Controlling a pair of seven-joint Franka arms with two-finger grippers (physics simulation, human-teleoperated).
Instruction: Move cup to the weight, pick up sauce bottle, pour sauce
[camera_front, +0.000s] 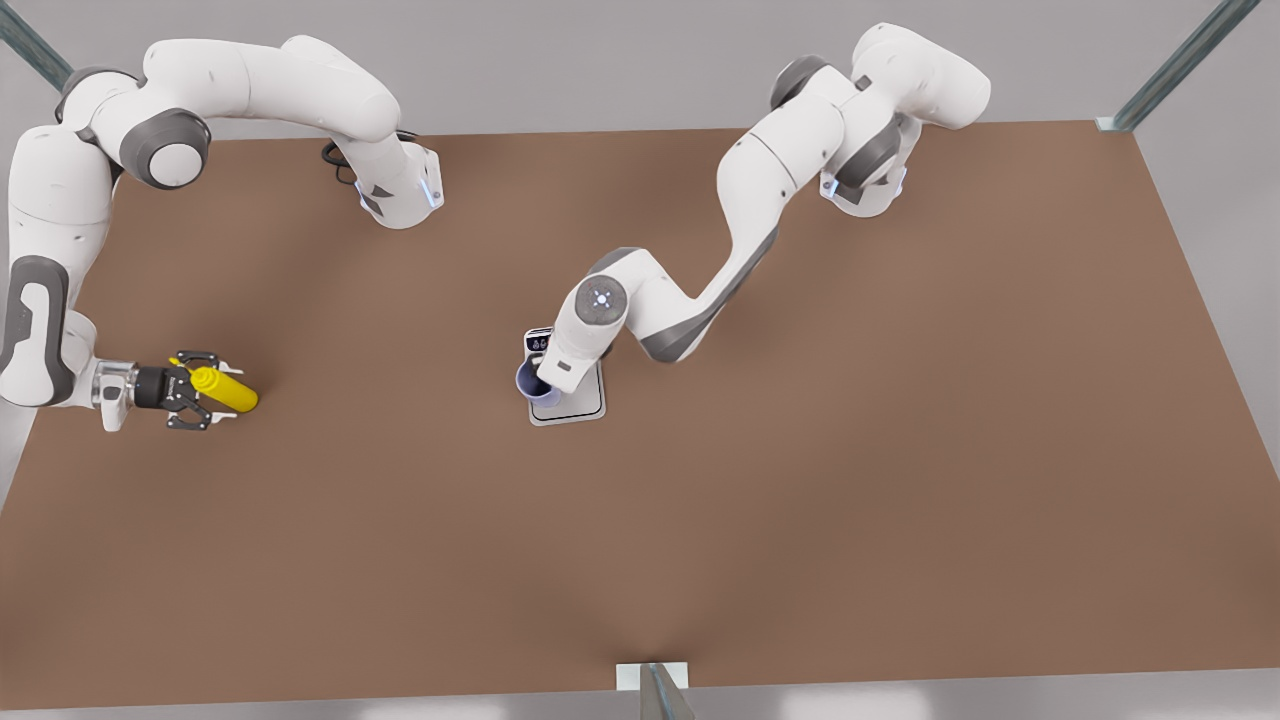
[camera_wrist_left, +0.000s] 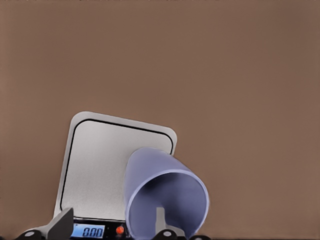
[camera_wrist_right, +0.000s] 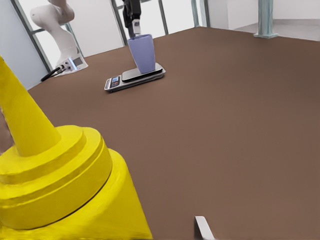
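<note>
The lavender cup (camera_front: 527, 380) (camera_wrist_left: 165, 195) stands on the silver weight (camera_front: 585, 400) (camera_wrist_left: 105, 165) at the table's middle. It sits on the plate's side edge, away from the display strip. My left gripper (camera_wrist_left: 111, 222) hangs over the cup, open. One finger reaches inside the cup and the other stands well outside its wall. The right wrist view shows the cup (camera_wrist_right: 142, 52) upright on the weight (camera_wrist_right: 120, 82). At the front view's left, my right gripper (camera_front: 225, 390) is open astride the yellow sauce bottle (camera_front: 232, 392) (camera_wrist_right: 65, 190). There is a gap beside one fingertip (camera_wrist_right: 202, 227).
The brown table (camera_front: 800, 500) stretches wide between the bottle and the weight. Both arm bases (camera_front: 400, 195) (camera_front: 865, 195) stand at its far edge. Metal frame posts (camera_front: 655, 690) rise at the table's near edge and far corners.
</note>
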